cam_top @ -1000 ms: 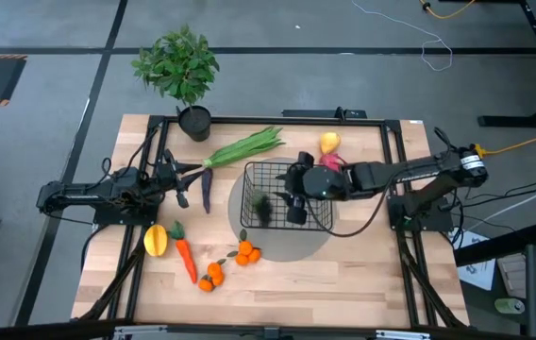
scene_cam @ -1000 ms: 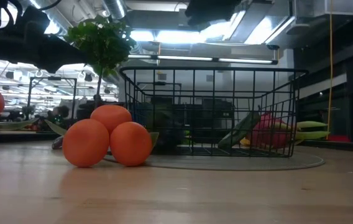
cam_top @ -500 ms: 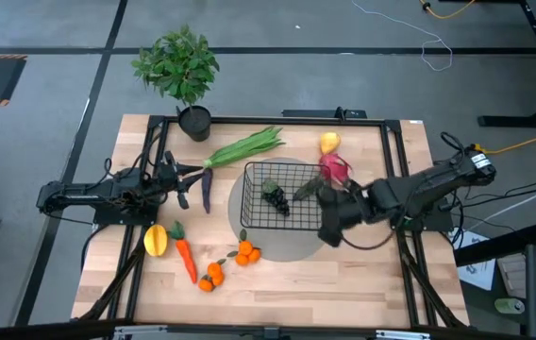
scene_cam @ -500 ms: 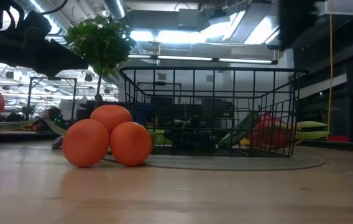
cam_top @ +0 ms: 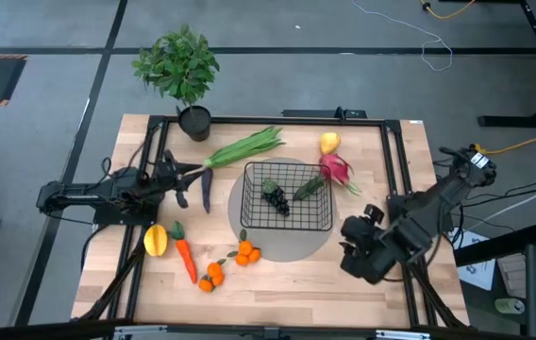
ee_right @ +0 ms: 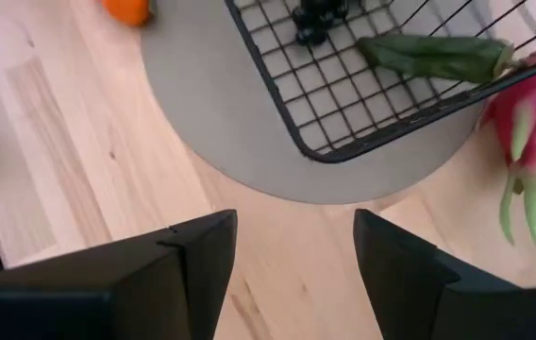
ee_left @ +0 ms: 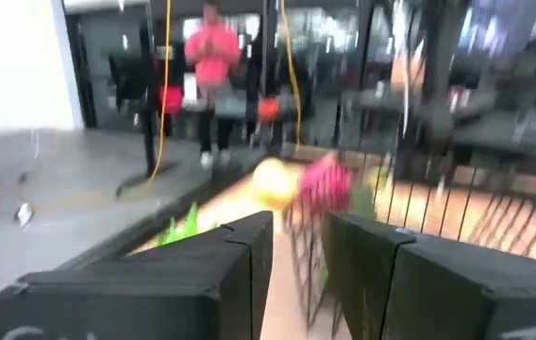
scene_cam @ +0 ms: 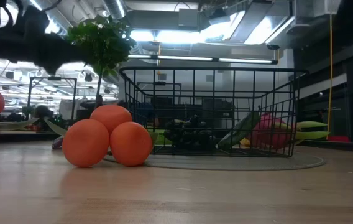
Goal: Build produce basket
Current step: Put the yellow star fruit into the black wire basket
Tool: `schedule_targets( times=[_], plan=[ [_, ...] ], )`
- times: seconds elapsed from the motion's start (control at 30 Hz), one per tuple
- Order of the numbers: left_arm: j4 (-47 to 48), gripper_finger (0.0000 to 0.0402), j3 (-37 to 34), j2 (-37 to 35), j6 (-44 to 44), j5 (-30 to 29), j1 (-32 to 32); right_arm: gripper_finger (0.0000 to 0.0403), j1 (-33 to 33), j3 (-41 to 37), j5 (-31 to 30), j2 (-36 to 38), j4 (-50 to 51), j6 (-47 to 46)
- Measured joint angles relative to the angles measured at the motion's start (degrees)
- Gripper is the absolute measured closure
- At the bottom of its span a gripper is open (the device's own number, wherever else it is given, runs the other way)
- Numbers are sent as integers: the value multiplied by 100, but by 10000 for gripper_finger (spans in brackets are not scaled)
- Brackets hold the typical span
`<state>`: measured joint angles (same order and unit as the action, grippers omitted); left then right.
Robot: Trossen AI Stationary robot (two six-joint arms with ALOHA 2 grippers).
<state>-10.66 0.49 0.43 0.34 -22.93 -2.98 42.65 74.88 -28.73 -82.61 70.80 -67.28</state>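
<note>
The black wire basket (cam_top: 287, 196) stands on a round grey mat (cam_top: 277, 241) at the table's middle. Dark grapes (cam_top: 274, 195) and a green vegetable (cam_top: 308, 188) lie on its floor. My right gripper (cam_top: 353, 250) hangs open and holding nothing over the wood near the table's near right corner, pointing slantwise down toward the basket's corner (ee_right: 329, 151). My left gripper (cam_top: 181, 186) waits at the table's left, its fingers (ee_left: 240, 255) a little apart and holding nothing. A pink dragon fruit (cam_top: 336, 170) lies on the table just right of the basket.
A yellow fruit (cam_top: 329, 143) and a long green bundle (cam_top: 244, 147) lie behind the basket, a dark purple vegetable (cam_top: 206, 189) to its left. A yellow fruit (cam_top: 156, 240), carrot (cam_top: 184, 257) and tangerines (cam_top: 246, 251) lie near left. A potted plant (cam_top: 178, 71) stands far left.
My right gripper has swung away from above the basket toward the table's near right corner, turning about as it went. The grapes and the green vegetable now show uncovered on the basket's floor. The left arm has stayed in place.
</note>
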Motion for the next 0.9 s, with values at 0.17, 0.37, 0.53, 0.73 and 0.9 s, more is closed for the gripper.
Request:
schedule_targets(
  times=[0.17, 0.37, 0.53, 0.73, 0.9],
  plan=[
    [-1571, 317, 173, -2, 175, 1242, 0, 199, 201, -32, -725, 0, 174, -402],
    [1828, 317, 1623, 543, -571, 1971, 120, 199, 201, -34, -750, 0, 199, -449],
    [4856, 317, 2889, 1475, -1443, 2518, 394, 199, 201, -36, -720, 0, 195, -453],
    [6579, 317, 3775, 2341, -3647, 3380, 952, 199, 201, -36, -428, 0, 162, -466],
    [7889, 317, 3819, 2886, -5073, 3316, 1415, 199, 201, -36, -415, 0, 109, -665]
  ],
)
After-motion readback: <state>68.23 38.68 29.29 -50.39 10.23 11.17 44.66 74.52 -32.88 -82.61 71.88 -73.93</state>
